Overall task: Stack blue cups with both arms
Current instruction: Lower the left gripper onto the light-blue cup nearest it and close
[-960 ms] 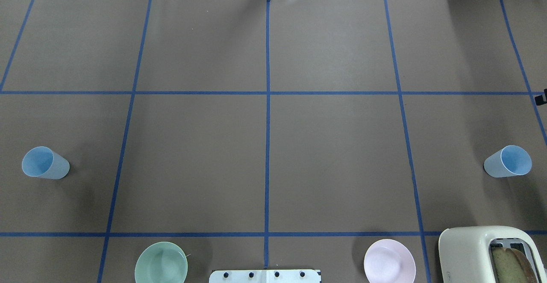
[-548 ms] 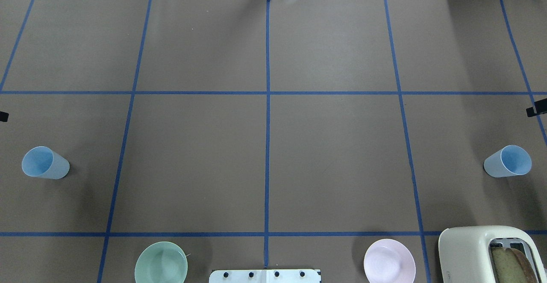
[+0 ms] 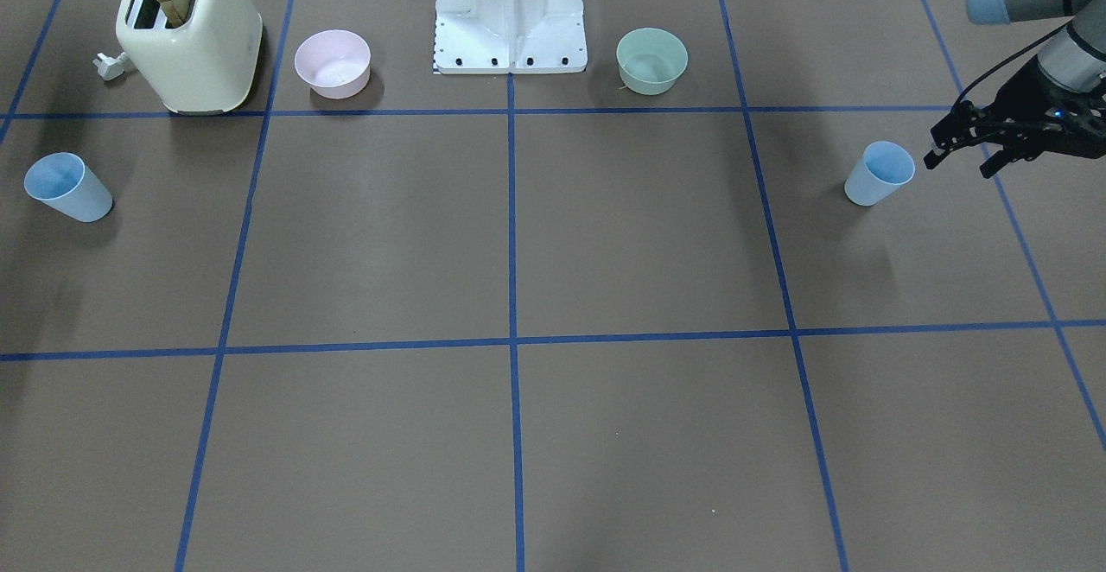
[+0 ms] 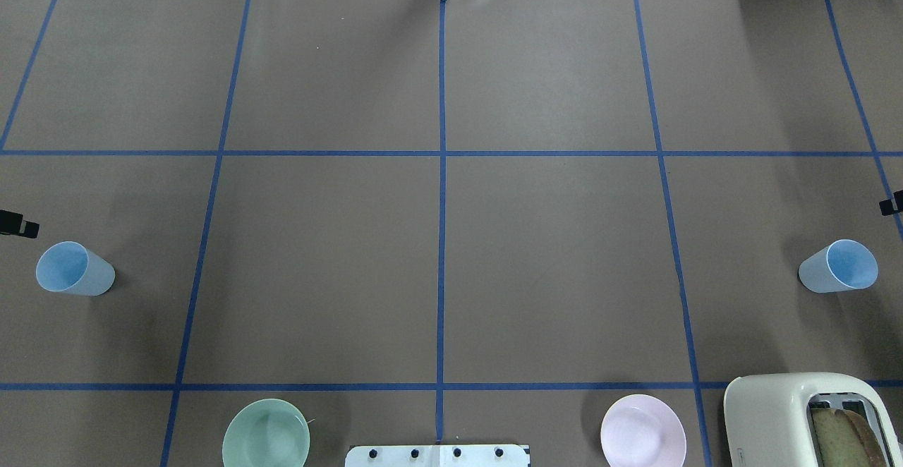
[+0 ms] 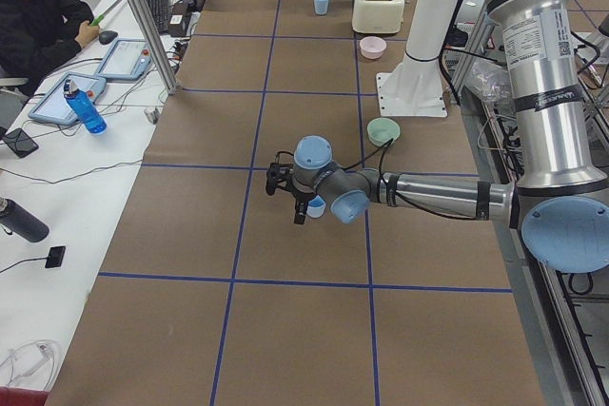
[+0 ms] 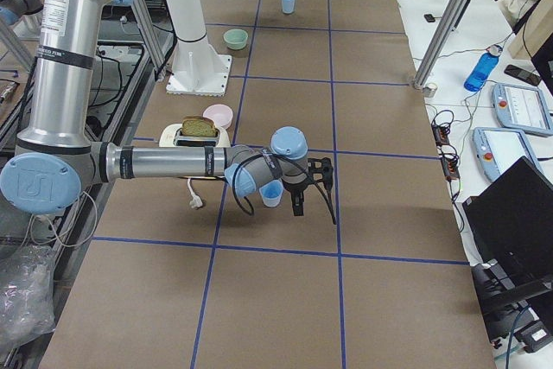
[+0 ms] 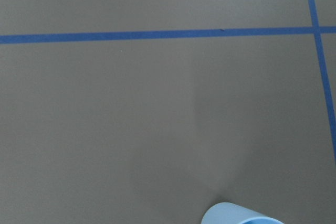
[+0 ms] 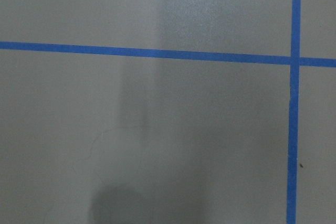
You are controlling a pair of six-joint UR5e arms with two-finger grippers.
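Two pale-blue cups stand upright on the brown table. The left cup point(image 4: 74, 269) point(image 3: 880, 173) is near the table's left end. My left gripper point(image 3: 957, 164) is open, hovering just outside that cup and apart from it; one of its black fingertips point(image 4: 28, 228) shows in the overhead view. The cup's rim point(image 7: 241, 214) is at the bottom of the left wrist view. The right cup point(image 4: 839, 267) point(image 3: 65, 186) is at the right end. Only a fingertip point(image 4: 887, 206) of my right gripper point(image 6: 302, 187) shows overhead, beyond the cup; it is open.
A cream toaster point(image 4: 804, 417) holding bread stands near the right cup. A pink bowl point(image 4: 643, 432) and a mint-green bowl point(image 4: 266, 433) flank the white base mount point(image 4: 437, 455). A seated operator point(image 5: 38, 16) is beside the table's far edge.
The left gripper's tip has come in at the overhead view's left edge and moved toward the left cup. The right gripper's tip has moved toward the right cup. The cups have not moved.
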